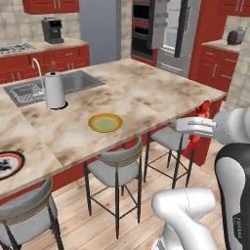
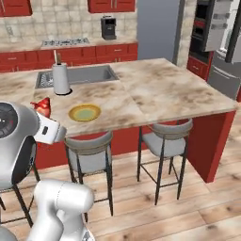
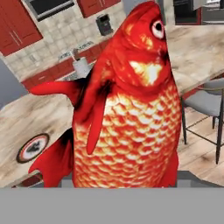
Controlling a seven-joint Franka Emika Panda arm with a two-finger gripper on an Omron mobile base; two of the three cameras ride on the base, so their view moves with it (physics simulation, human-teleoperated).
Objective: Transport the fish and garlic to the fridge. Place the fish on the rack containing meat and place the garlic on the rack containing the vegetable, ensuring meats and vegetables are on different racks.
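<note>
On the marble-topped island bench (image 1: 146, 93), going left to right in the left base view, a dark-rimmed plate (image 1: 7, 165) lay at the near left edge, at about 8 o'clock from the picture's centre. A white paper-towel roll (image 1: 54, 90) stood upright just beside the sink (image 1: 53, 85), at about 10 o'clock. A yellow plate (image 1: 105, 122) sat near the bench's front edge, close to the centre, and two grey stools (image 1: 117, 163) stood tucked under that edge below it. At about 1 o'clock, well beyond the bench, the fridge (image 1: 171, 34) stood with its doors swung open. At about 3 o'clock the tool (image 1: 197, 128) hung off the bench's right end, above the floor, and the fish (image 1: 201, 117) stuck out of it, red above and below the white hand.

In the right base view the tool (image 2: 45, 123) was at about 9 o'clock, with the fish (image 2: 42, 107) showing above it, left of the yellow plate (image 2: 84, 113).

In the hand view the fish (image 3: 127, 109) stood head up, scales and one eye facing the camera. The tool was clamped on the fish with its jaws held wide by the fish's body; the fingertips themselves were hidden behind it.
</note>
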